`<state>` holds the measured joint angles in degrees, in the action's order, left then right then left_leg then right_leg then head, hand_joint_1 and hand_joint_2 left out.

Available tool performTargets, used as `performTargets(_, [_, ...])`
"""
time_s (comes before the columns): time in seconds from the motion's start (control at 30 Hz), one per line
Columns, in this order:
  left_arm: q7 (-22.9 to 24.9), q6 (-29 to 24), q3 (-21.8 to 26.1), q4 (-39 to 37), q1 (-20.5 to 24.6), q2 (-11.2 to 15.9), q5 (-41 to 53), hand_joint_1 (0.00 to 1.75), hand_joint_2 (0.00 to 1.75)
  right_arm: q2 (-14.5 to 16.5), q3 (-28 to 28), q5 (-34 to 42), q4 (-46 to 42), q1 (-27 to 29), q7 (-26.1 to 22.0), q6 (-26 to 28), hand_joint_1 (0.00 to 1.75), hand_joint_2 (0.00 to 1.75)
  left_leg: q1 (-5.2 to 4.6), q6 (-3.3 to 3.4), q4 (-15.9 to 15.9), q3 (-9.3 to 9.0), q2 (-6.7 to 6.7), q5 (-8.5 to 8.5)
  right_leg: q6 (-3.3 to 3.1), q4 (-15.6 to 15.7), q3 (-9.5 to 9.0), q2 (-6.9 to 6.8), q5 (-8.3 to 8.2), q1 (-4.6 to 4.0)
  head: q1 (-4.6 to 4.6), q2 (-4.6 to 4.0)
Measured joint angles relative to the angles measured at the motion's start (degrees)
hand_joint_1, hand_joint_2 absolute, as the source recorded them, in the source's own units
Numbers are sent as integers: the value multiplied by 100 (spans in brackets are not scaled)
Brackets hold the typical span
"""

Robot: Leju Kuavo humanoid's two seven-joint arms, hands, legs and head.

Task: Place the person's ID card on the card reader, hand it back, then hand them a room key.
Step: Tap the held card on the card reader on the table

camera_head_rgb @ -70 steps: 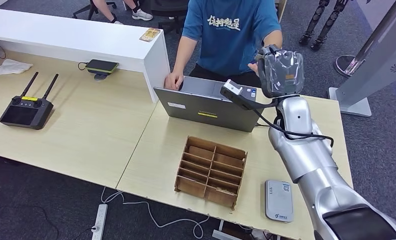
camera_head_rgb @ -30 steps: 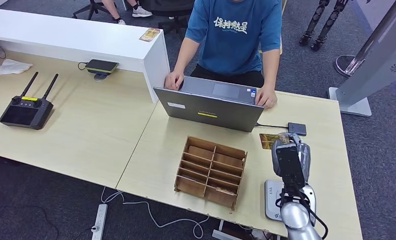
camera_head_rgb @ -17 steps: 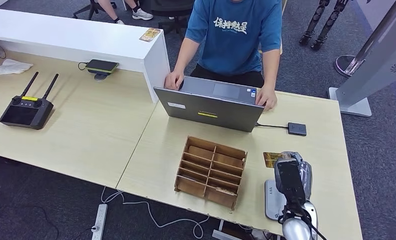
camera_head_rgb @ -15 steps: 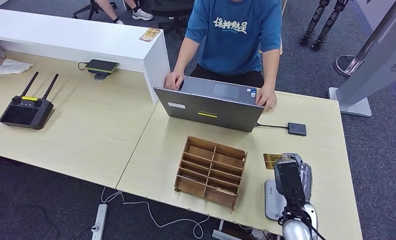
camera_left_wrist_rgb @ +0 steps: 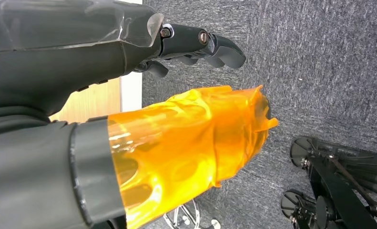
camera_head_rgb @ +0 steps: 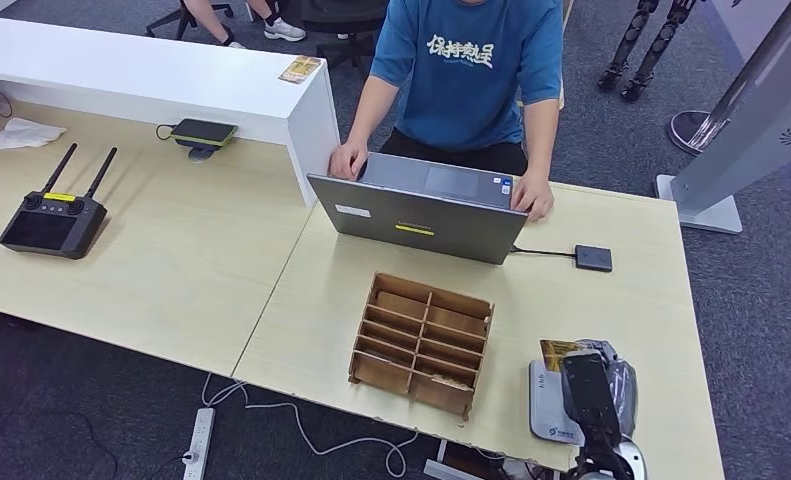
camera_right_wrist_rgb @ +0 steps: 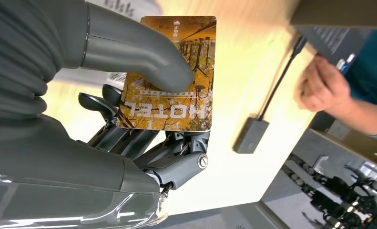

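Orange-brown plastic card [camera_right_wrist_rgb: 169, 74] printed HOTEL, pinched flat between thick grey thumb and dark fingers [camera_right_wrist_rgb: 129, 138] of right hand [camera_head_rgb: 596, 385]. Hovering over far end of white flat card reader [camera_head_rgb: 553, 400] near front edge of pale wooden desk [camera_head_rgb: 611, 310], one card corner jutting past the hand toward wooden slotted card box [camera_head_rgb: 423, 340], which sits just beside the reader. Whether card touches reader cannot be told. Beyond the reader: small dark adapter box [camera_head_rgb: 593, 257] on its cable, grey open laptop [camera_head_rgb: 421, 210], and person in blue shirt [camera_head_rgb: 466, 70] with both hands at the laptop.

Left hand [camera_left_wrist_rgb: 129, 95] hanging low over grey carpet, holding nothing, dark fingers held close together and slightly curled, thumb wrapped in orange film.

Risks, as judgement: card landing half off the reader's end, since it sits nearer that end than the middle; card sliding out of a thin two-sided pinch if tilted during lowering; card lying flush afterwards and proving hard to lift again for the hand-back.
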<state>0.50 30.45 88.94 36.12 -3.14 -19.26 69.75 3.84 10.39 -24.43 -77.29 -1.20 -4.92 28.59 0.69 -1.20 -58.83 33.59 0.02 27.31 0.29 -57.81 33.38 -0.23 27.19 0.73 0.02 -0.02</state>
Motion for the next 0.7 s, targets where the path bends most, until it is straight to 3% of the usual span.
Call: performTargets(0.7, [-4, -36, 2, -2, -2, 0, -43, 0, 0, -253, -313, -355, -553, 486, 166, 82, 175, 175, -1, 2, 0, -1, 1, 2, 0, 0, -1, 1, 0, 1, -1, 0])
